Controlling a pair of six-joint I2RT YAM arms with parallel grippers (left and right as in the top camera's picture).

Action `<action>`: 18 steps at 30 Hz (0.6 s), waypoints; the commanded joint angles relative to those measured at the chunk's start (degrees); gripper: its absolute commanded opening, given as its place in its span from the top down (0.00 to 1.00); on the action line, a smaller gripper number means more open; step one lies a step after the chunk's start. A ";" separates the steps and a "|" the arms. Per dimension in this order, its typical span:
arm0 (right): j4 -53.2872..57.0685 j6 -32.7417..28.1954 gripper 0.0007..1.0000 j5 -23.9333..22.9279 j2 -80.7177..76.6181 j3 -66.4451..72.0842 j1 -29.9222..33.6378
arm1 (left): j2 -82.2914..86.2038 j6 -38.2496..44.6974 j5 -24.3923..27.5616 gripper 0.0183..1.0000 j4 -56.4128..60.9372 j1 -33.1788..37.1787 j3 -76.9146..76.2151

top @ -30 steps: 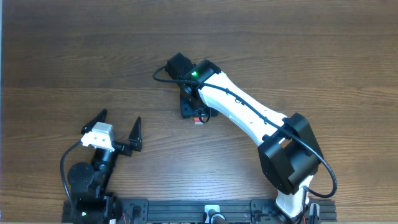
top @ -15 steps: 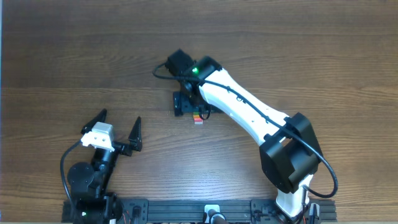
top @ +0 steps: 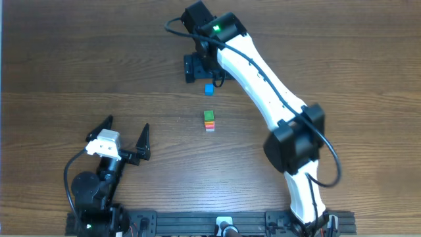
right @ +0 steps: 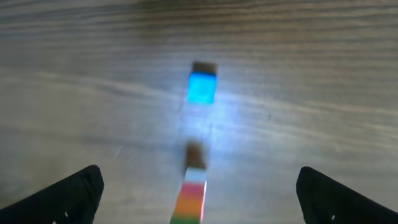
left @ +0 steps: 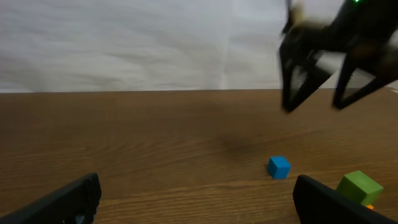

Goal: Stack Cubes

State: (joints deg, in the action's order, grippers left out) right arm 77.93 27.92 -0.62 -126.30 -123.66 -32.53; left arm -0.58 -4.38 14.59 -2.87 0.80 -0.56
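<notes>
Overhead; left wrist low, right apparently steep — blue cube (top: 208, 89) shared.

Blue cube (top: 208, 89) seemingly clear; stack (top: 209, 120) nearby

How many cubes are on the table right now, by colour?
Blue cube: 1
Green cube: 1
Orange-red cube: at least 1, layers blur together
White cube: 1
Total: at least 4
</notes>
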 commanded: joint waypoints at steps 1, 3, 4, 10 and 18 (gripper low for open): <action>-2.43 -2.21 0.01 1.53 -6.80 -1.18 1.51 | 0.31 -0.81 -0.26 0.00 -0.22 0.17 0.22; -4.04 -2.36 0.01 2.67 -8.92 -1.18 1.86 | 0.31 -0.81 -0.26 0.00 -0.22 0.17 0.22; -4.48 -2.32 0.01 2.73 -9.64 -1.18 1.92 | 0.31 -0.81 -0.26 0.00 -0.22 0.17 0.22; -6.43 -2.23 0.01 3.13 -14.38 -1.16 2.12 | 0.31 -0.81 -0.26 0.00 -0.22 0.17 0.22; -6.93 -0.74 0.02 4.00 -16.70 -1.14 2.12 | 0.31 -0.81 -0.26 0.00 -0.22 0.17 0.22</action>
State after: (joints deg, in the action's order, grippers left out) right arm 71.22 26.68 2.72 -142.21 -123.74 -30.72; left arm -0.58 -4.38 14.57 -2.87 0.80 -0.56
